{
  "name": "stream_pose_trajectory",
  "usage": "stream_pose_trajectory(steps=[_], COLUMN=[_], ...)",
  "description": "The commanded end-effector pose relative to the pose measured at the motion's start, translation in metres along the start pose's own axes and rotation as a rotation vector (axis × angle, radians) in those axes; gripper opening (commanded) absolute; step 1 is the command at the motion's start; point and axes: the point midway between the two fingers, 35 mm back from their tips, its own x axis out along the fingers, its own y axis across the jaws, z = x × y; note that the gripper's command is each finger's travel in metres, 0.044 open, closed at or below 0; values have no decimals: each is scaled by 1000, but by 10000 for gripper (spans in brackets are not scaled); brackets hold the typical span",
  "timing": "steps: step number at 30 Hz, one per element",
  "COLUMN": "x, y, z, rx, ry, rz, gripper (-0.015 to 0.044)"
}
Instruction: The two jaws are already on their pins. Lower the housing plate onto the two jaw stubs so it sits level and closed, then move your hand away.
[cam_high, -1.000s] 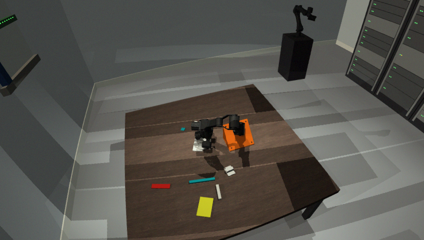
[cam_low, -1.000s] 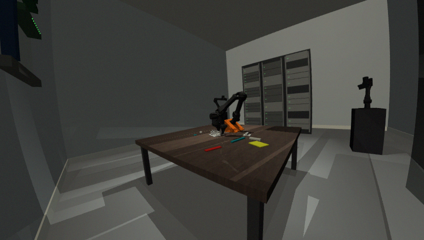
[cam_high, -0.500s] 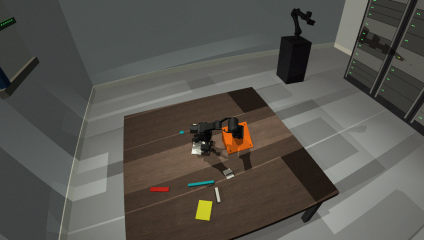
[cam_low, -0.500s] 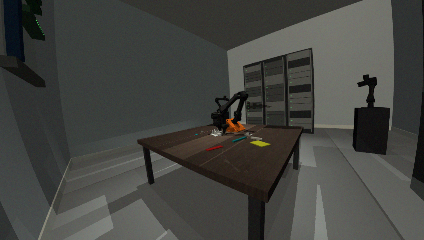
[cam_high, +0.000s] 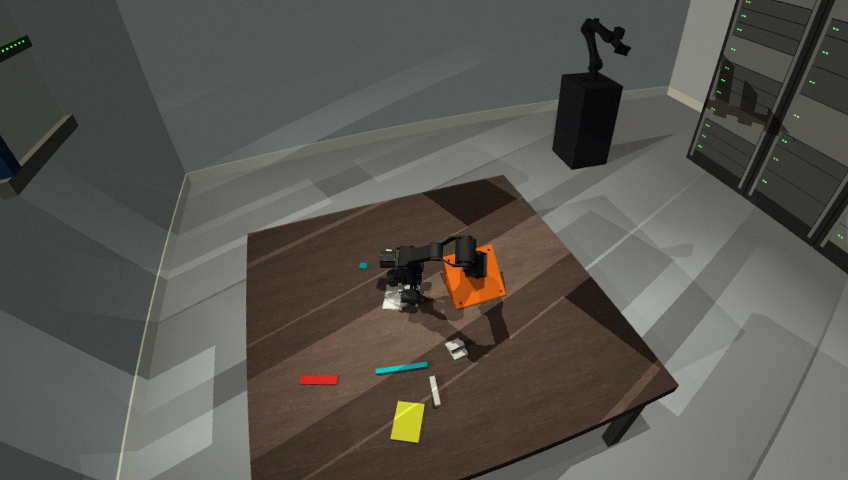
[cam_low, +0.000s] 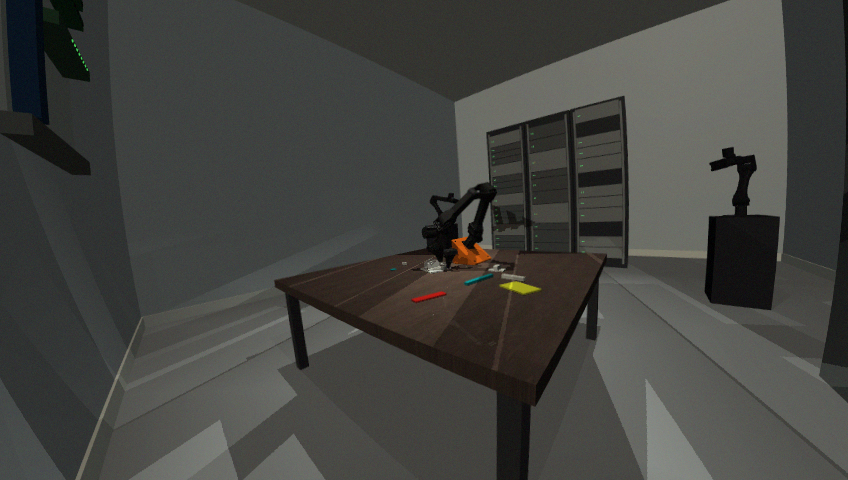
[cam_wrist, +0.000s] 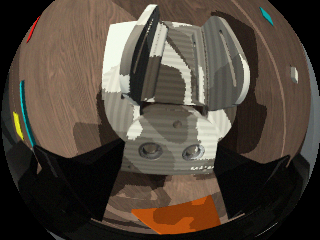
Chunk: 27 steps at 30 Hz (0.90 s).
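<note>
The white base (cam_high: 389, 302) (cam_wrist: 111, 55) lies on the table. In the wrist view, a left jaw (cam_wrist: 137, 65) and a right jaw (cam_wrist: 225, 65), both slotted, stand on it. The rounded, pale housing plate (cam_wrist: 170, 130), with two round holes, lies across the jaws' near ends. My gripper (cam_high: 407, 294) (cam_low: 443, 264) (cam_wrist: 168, 146) is low over the base, one finger against each side edge of the plate, shut on it. The stubs under the plate are hidden, and I cannot tell whether it sits fully down.
The arm stands on an orange block (cam_high: 470, 291) (cam_low: 470, 256) (cam_wrist: 185, 220) beside the base. A white notched piece (cam_high: 456, 349), cyan bar (cam_high: 401, 368), red bar (cam_high: 318, 380), white bar (cam_high: 435, 391) and yellow plate (cam_high: 407, 422) lie on the front side. A small teal piece (cam_high: 363, 265) lies beyond the gripper.
</note>
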Motion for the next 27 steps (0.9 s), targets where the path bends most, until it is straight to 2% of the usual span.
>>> stream_pose_trajectory(steps=[1,3,17,20,24,27], x=[0,0,-2,-22,-67,-75], y=[0,0,0,-1,0,0], z=[0,0,0,3,1,0], rx=[0,0,0,1,3,3], ry=[0,0,0,-1,1,2], rz=[0,0,0,-3,-2,0], gripper=[403,440,440,440,440,440])
